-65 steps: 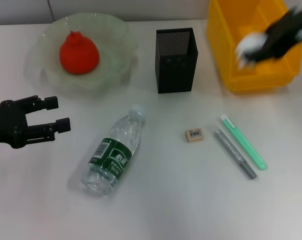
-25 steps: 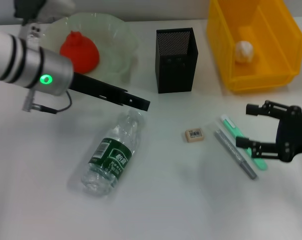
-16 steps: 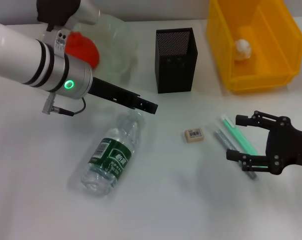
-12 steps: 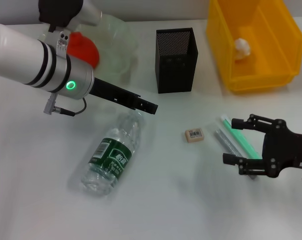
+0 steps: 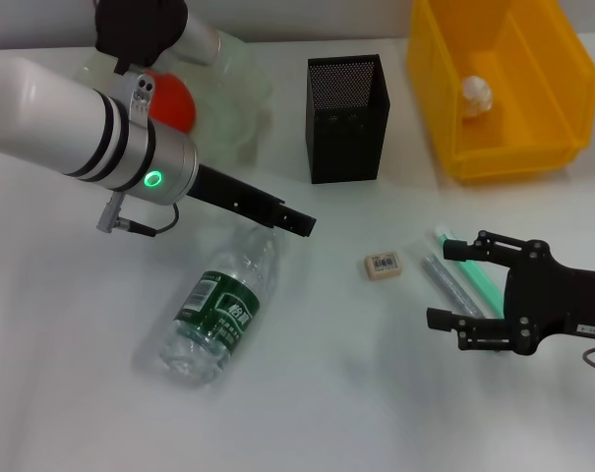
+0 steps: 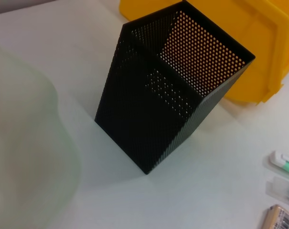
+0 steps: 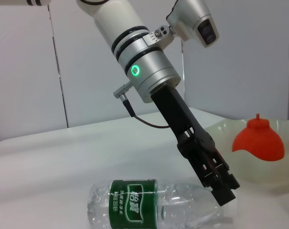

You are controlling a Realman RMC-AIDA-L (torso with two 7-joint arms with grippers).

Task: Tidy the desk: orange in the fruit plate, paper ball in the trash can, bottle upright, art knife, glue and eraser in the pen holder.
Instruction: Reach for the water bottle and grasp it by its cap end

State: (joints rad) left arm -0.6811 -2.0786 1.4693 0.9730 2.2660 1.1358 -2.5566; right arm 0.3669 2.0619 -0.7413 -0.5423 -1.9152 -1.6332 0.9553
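Observation:
The bottle (image 5: 218, 310) lies on its side, its cap end under my left gripper (image 5: 299, 219), which looks shut; both also show in the right wrist view, the gripper (image 7: 222, 187) over the bottle (image 7: 149, 205). The orange (image 5: 171, 98) sits in the fruit plate (image 5: 240, 93), partly hidden by my left arm. The paper ball (image 5: 477, 93) lies in the trash can (image 5: 445, 98). The eraser (image 5: 383, 265) lies in front of the pen holder (image 5: 344, 118). A green stick (image 5: 482, 280) and a grey stick (image 5: 443, 280) lie between the fingers of my open right gripper (image 5: 457, 282).
The left wrist view shows the pen holder (image 6: 173, 95) close up, the trash can (image 6: 249, 47) behind it, the plate's rim (image 6: 25, 143), and the eraser (image 6: 280, 220) and both sticks at the edge. My left arm (image 5: 71, 128) spans the table's left rear.
My left arm swung in from the left and its gripper now hangs over the bottle's cap. My right gripper left the paper ball in the trash can and came down to the two sticks.

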